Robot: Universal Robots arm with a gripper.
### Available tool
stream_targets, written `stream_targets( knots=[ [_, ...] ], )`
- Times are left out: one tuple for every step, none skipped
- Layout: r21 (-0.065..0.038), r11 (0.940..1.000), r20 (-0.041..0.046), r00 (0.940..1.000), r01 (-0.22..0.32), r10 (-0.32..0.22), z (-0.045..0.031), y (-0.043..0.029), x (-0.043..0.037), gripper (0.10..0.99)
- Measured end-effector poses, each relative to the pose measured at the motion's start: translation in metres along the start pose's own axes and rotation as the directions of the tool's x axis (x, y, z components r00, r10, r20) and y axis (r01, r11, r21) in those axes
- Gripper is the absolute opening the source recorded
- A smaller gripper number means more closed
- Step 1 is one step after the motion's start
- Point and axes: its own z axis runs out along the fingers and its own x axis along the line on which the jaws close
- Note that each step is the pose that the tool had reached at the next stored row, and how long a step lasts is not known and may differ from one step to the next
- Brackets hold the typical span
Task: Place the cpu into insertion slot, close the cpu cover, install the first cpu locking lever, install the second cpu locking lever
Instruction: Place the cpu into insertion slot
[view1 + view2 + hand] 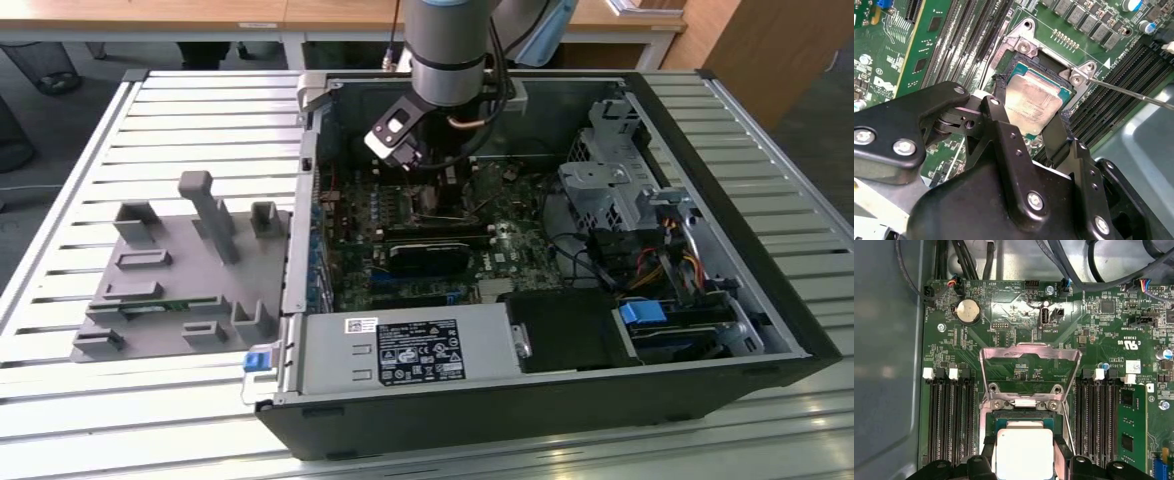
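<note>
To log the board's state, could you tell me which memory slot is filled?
The slot holding the green memory module, outermost from the cpu; the other slots are empty and black.

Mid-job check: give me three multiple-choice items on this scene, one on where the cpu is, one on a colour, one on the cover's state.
1. Where is the cpu?
A. outside the case
B. between the fingers, at the insertion slot
C. on a memory slot

2. The circuit board is:
A. blue
B. red
C. green

3. The cpu cover is:
A. open, away from the slot
B. closed over the cpu
C. taken off

Key:
1 B, both wrist views show the fingers flanking it at the slot.
2 C, the board shows green throughout.
3 A, the first wrist view shows its frame swung back beyond the slot.
</note>
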Motion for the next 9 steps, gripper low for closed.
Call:
stream_targets(
  knots=[
    [0.000,1.0000,0.0000,1.0000,0.000,0.000,0.0005,0.0000,0.0000,0.537],
    [0.000,1.0000,0.0000,1.0000,0.000,0.000,0.0011,0.0000,0.0001,0.537],
    [0.000,1.0000,0.0000,1.0000,0.000,0.000,0.0016,-0.0001,0.0001,0.537],
    [0.000,1.0000,0.0000,1.0000,0.000,0.000,0.0022,-0.0001,0.0001,0.537],
    [0.000,1.0000,0.0000,1.0000,-0.001,0.001,0.0027,-0.0001,0.0001,0.537],
    [0.000,1.0000,0.0001,1.0000,-0.002,0.002,0.0033,-0.0001,0.0001,0.537],
    [0.000,1.0000,0.0002,1.0000,-0.003,0.003,0.0038,0.0002,0.0001,0.537],
    [0.000,1.0000,0.0002,1.0000,-0.005,0.005,0.0042,0.0005,0.0001,0.537],
    [0.000,1.0000,0.0004,1.0000,-0.007,0.007,0.0046,0.0006,0.0001,0.537]
  ],
)
